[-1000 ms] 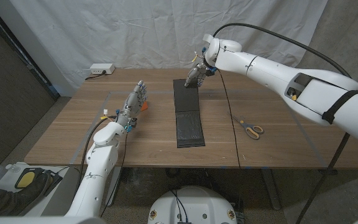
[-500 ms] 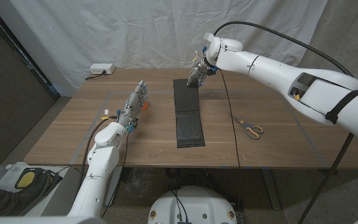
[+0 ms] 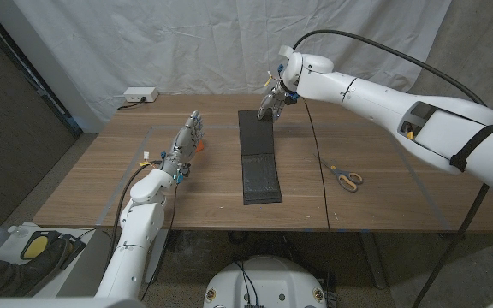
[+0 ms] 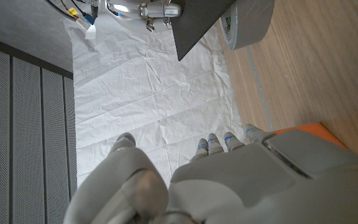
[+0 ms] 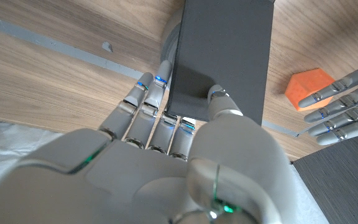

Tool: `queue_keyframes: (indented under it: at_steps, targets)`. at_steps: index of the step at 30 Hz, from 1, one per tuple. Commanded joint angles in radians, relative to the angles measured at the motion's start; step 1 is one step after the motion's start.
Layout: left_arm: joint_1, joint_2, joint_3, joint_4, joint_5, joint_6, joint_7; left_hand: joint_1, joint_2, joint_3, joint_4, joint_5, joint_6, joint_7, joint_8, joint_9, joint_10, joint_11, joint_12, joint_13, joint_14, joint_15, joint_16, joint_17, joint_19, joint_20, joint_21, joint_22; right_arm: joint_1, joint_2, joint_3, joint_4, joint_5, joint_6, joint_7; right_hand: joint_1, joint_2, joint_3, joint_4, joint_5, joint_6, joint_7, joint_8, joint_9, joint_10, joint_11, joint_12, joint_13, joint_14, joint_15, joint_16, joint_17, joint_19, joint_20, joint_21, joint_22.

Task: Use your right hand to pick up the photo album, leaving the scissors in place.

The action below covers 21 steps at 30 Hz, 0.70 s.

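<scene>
From the head view, the right hand (image 3: pixel 270 106) pinches the far end of the dark photo album (image 3: pixel 259 158) lying lengthwise mid-table, the scissors (image 3: pixel 346 177) sit apart to the album's right, and the left hand (image 3: pixel 184 144) stands with fingers spread and empty, while the right wrist view shows the thumb (image 5: pixel 219 102) on top of the album's end and fingers (image 5: pixel 157 93) beneath it.

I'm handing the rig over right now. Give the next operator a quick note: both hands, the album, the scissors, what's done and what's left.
Right hand: pinching the far end of the photo album, thumb on top and fingers under, as the right wrist view shows.
Left hand: holds nothing, fingers apart, left of the album.
Album: near end on the table, far end in the grasp.
Scissors: untouched, to the album's right.
Done: grasp. Left: lift the album clear.
</scene>
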Motion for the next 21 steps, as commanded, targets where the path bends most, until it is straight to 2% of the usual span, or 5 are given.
queue_keyframes:
  at_steps: [1, 6, 21]
  targets:
    - [0.008, 0.000, -0.001, -0.022, 0.000, 0.013, 0.002, 0.010, 0.002, -0.004, 0.004, -0.003, -0.010, 0.003, 0.001, 0.005, -0.003, 0.001, 0.004, 0.002, -0.007, 0.001, -0.002, 0.004, -0.067, -0.069, 0.000, 0.005, -0.009, -0.006, -0.009, -0.030, -0.015, -0.018, -0.014, 0.028, 0.006, 0.002, -0.010, -0.002, 0.031, -0.008, 0.015, 0.007, 0.039, -0.008, 0.017, 0.007, 0.031, -0.126, 0.021, 0.018, 0.015, -0.075, 0.011, 0.006]
    - [0.009, 0.000, 0.002, -0.032, 0.006, 0.018, 0.007, 0.010, 0.003, -0.005, 0.004, -0.004, -0.010, 0.003, 0.001, 0.005, -0.001, -0.003, 0.005, 0.002, -0.007, 0.001, -0.002, 0.004, -0.067, -0.068, 0.001, 0.005, -0.015, -0.024, -0.004, -0.068, -0.021, -0.034, -0.023, 0.052, 0.015, 0.006, -0.015, -0.002, 0.055, -0.015, 0.024, 0.010, 0.065, -0.018, 0.030, 0.011, 0.040, -0.129, 0.030, 0.028, 0.022, -0.080, 0.016, 0.009]
    - [0.004, -0.001, 0.016, -0.032, 0.007, 0.019, -0.001, 0.012, 0.006, -0.007, 0.004, -0.004, -0.010, 0.002, 0.002, 0.005, -0.002, -0.002, 0.005, 0.002, -0.006, 0.003, -0.002, 0.003, -0.067, -0.068, 0.001, 0.005, -0.039, -0.094, 0.005, -0.190, -0.031, -0.083, -0.029, 0.126, 0.036, 0.020, -0.030, -0.003, 0.075, -0.023, 0.030, 0.019, 0.086, -0.030, 0.042, 0.021, 0.064, -0.136, 0.050, 0.055, 0.026, -0.094, 0.024, 0.015]
